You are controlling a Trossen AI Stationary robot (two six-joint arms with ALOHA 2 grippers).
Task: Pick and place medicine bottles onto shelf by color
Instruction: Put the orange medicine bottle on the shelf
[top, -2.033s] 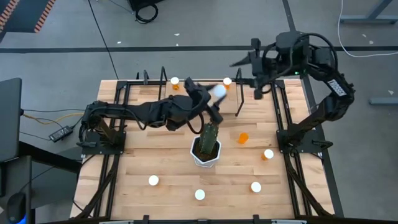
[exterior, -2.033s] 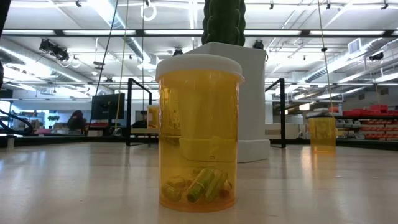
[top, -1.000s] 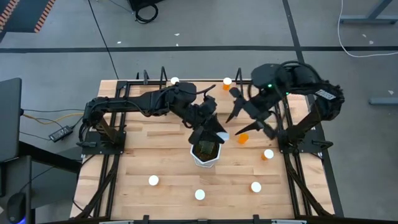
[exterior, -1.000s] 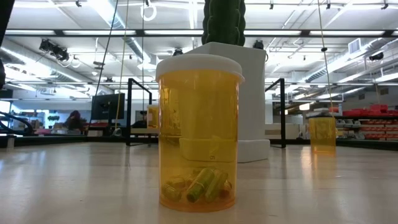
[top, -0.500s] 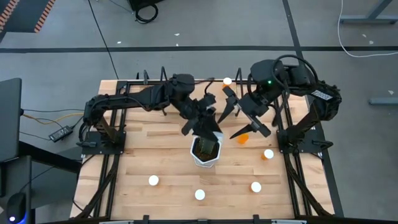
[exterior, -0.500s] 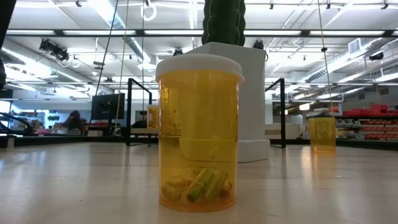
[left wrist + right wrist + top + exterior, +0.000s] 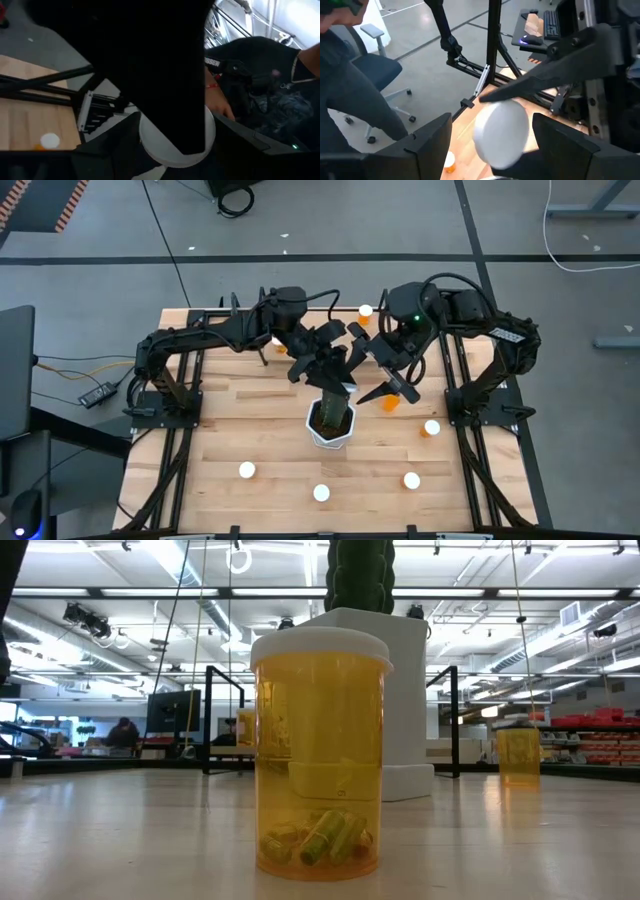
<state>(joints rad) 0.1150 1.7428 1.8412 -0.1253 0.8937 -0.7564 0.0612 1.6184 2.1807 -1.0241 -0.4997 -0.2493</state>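
Two-arm handover, prob.: left pincer (image 7: 332, 364) clenched on white-capped bottle (image 7: 502, 132) above cactus (image 7: 333, 416), right pincer (image 7: 374, 368) spread round cap, not yet gripping.

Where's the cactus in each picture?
High view: the cactus is mid-table, standing in its white pot.
Low view: top centre, behind the big medicine bottle.
Left wrist view: not in it.
Right wrist view: not in it.
Shared landmark: the white pot, seen in the high and low views.
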